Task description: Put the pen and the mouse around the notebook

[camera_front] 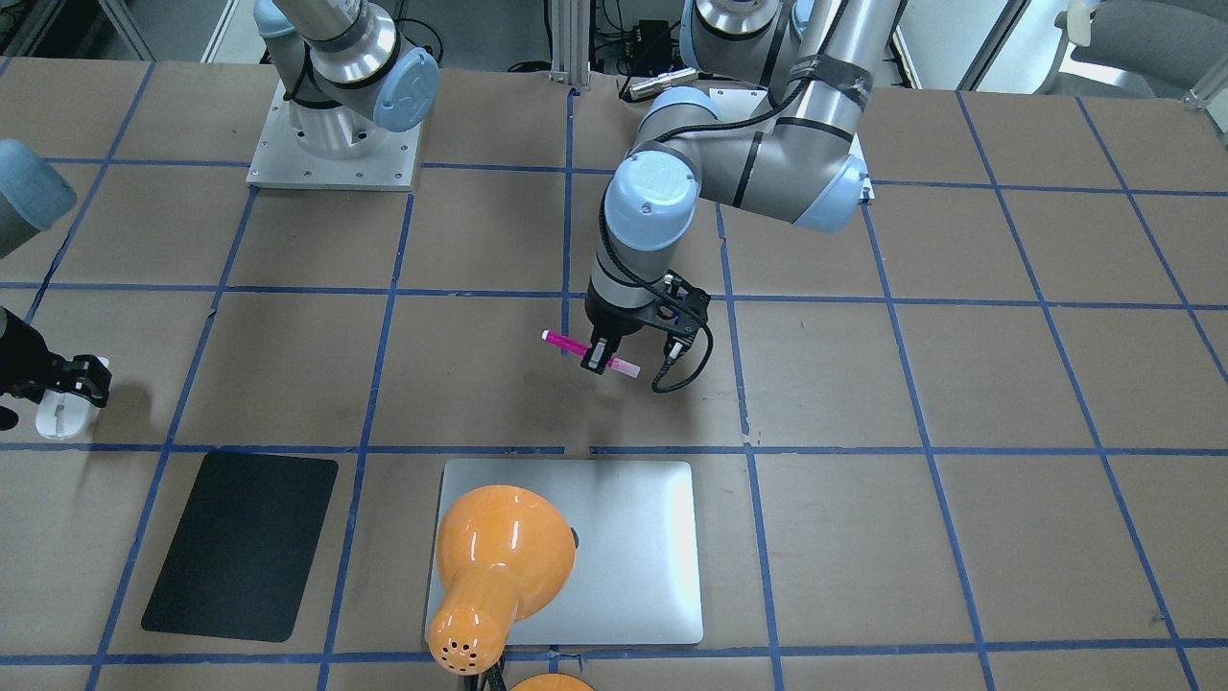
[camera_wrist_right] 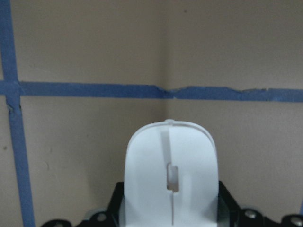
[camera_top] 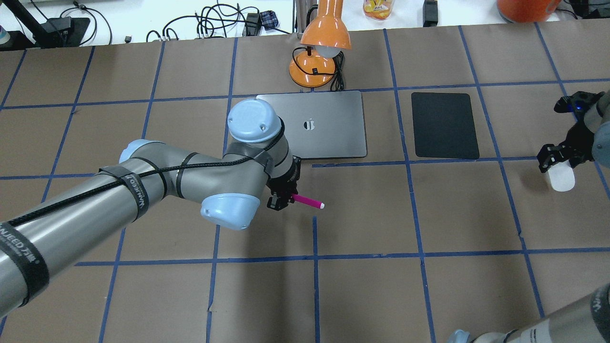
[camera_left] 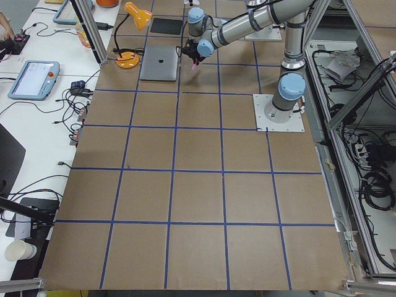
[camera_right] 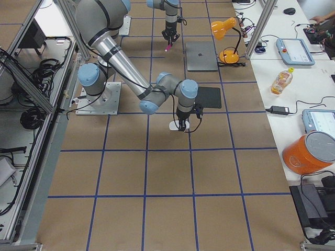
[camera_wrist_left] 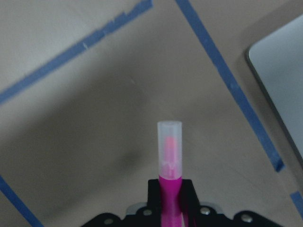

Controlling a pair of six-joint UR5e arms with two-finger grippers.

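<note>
The magenta pen (camera_front: 564, 342) hangs level just above the brown table, with my left gripper (camera_front: 600, 363) shut on its middle. Its pale cap (camera_wrist_left: 169, 142) points toward the wrist camera. The silver-grey notebook (camera_top: 333, 136) lies closed one grid square beyond the pen (camera_top: 309, 203), and its corner (camera_wrist_left: 284, 61) shows in the left wrist view. Far off at the table's right side, my right gripper (camera_top: 556, 159) is shut on the white mouse (camera_top: 562, 180), whose nose (camera_wrist_right: 170, 156) sticks out between the fingers. I cannot tell whether the mouse touches the table.
A black mat (camera_top: 444, 125) lies between the notebook and the mouse. An orange desk lamp (camera_top: 318, 52) stands behind the notebook, its shade (camera_front: 499, 552) overhanging the lid. Blue tape lines grid the table.
</note>
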